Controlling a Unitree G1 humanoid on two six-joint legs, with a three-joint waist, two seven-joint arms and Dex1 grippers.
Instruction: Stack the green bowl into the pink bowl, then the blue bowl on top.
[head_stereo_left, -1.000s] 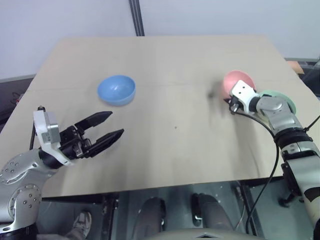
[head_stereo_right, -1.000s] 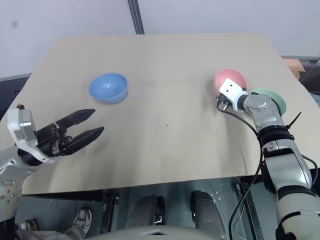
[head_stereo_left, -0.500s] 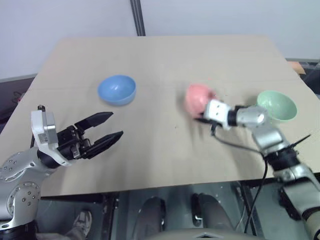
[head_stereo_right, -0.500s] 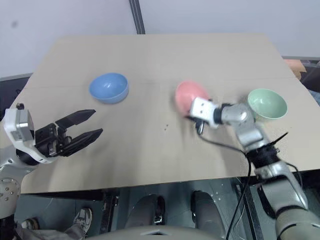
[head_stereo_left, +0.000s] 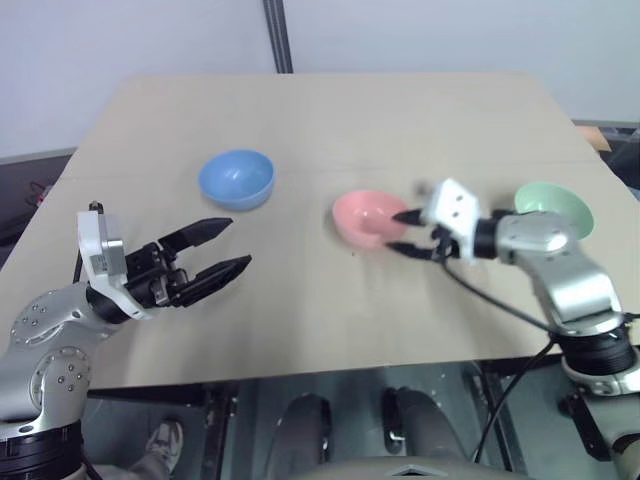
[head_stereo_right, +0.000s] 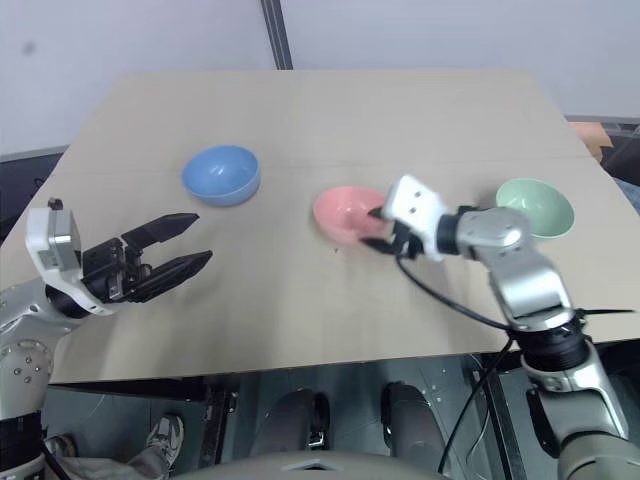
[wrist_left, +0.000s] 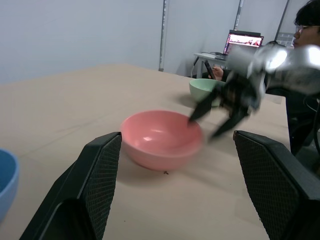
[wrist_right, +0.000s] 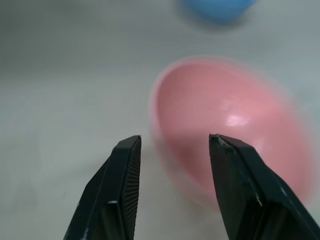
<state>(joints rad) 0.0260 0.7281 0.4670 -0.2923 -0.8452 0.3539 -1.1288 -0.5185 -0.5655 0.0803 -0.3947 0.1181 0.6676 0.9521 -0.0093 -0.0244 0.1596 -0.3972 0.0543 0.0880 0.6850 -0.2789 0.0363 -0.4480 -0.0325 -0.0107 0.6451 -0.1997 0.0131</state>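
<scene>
Left eye view: pink bowl (head_stereo_left: 368, 218) sits upright near the middle of the table (head_stereo_left: 330, 120), mouth facing up. Round, so no long axis to note. Right gripper (head_stereo_left: 403, 231) at the bowl's right rim, fingers spread, one over the rim and one outside the wall; cannot tell whether either touches. Right wrist view: the two black fingers (wrist_right: 125, 180) stand apart, straddling the near wall of the pink bowl.

Green bowl (head_stereo_left: 553, 209) upright near the table's right edge, well apart from the pink one, partly behind the right arm. Blue bowl (head_stereo_left: 236, 179) upright on the left half of the table, mouth up, apart from both others.

Left gripper (head_stereo_left: 222, 249) hovers over the front-left of the table, fingers spread wide, nothing between them, pointing toward the pink bowl.

Left wrist view: laptop (wrist_left: 244, 41) on a desk in the background.
</scene>
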